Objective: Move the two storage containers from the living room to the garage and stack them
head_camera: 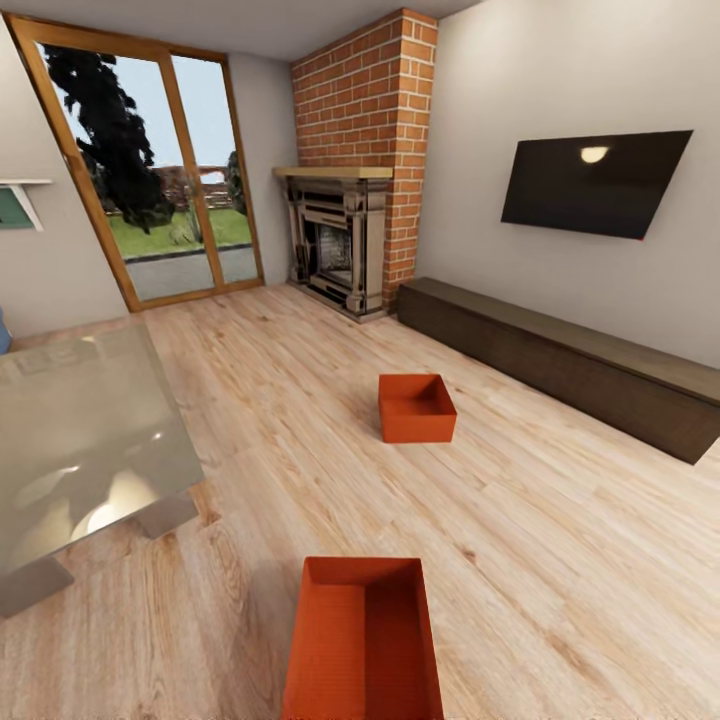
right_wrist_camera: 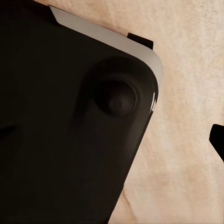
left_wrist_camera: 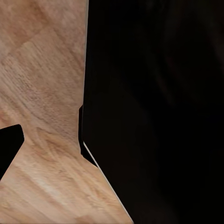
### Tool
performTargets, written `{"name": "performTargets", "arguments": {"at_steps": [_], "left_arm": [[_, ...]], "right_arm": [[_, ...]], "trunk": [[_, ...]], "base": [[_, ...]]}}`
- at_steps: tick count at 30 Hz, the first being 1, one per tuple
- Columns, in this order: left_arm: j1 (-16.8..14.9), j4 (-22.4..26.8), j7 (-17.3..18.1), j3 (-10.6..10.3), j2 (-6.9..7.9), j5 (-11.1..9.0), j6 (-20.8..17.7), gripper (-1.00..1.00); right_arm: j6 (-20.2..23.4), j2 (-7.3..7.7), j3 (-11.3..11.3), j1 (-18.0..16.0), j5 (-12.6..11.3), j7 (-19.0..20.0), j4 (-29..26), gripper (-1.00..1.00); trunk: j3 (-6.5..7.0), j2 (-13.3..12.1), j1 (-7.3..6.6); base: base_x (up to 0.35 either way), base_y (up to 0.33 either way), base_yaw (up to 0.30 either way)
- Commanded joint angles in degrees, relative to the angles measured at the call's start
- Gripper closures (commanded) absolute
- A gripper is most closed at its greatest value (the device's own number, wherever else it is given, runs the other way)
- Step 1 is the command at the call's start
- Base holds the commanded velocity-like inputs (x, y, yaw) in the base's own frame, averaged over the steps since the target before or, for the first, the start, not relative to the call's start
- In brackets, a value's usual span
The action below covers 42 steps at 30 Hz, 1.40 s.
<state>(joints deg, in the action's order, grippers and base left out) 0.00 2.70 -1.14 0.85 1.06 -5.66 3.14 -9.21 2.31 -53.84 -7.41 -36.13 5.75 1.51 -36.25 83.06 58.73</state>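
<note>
Containers sit apart on the wood floor [head_camera: 560, 540], one [head_camera: 364, 640] near, one [head_camera: 416, 407] farther. Jaw state cannot be told. Thin walls could slip or bend under a bad grip.

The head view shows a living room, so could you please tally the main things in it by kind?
Orange-red open rectangular storage containers on the light wood plank floor: 2, one near, one farther
Red-brick fireplace: 1
Black wall TV: 1
Long dark low cabinet: 1
Grey glossy table: 1
Wood-framed glass doors: 1 pair
Total: 7
</note>
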Motion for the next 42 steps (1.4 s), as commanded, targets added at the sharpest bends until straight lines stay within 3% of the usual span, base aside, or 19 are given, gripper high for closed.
{"name": "performTargets", "arguments": {"at_steps": [1, 42], "left_arm": [[0.0, 0.0, 0.0, 0.0, -0.01, -0.6, 0.1, -1.0], [0.0, 0.0, 0.0, 0.0, -0.01, -0.6, 0.1, -1.0]], "right_arm": [[-0.3, -0.02, -0.4, -0.1, -0.6, 0.4, 0.2, -1.0], [-0.3, -0.02, -0.4, 0.0, -0.6, 0.4, 0.2, -1.0]], "trunk": [[-0.14, 0.0, 0.0], [-3.97, 0.0, 0.0]], "base": [[0.0, 0.0, 0.0], [0.0, 0.0, 0.0]]}}
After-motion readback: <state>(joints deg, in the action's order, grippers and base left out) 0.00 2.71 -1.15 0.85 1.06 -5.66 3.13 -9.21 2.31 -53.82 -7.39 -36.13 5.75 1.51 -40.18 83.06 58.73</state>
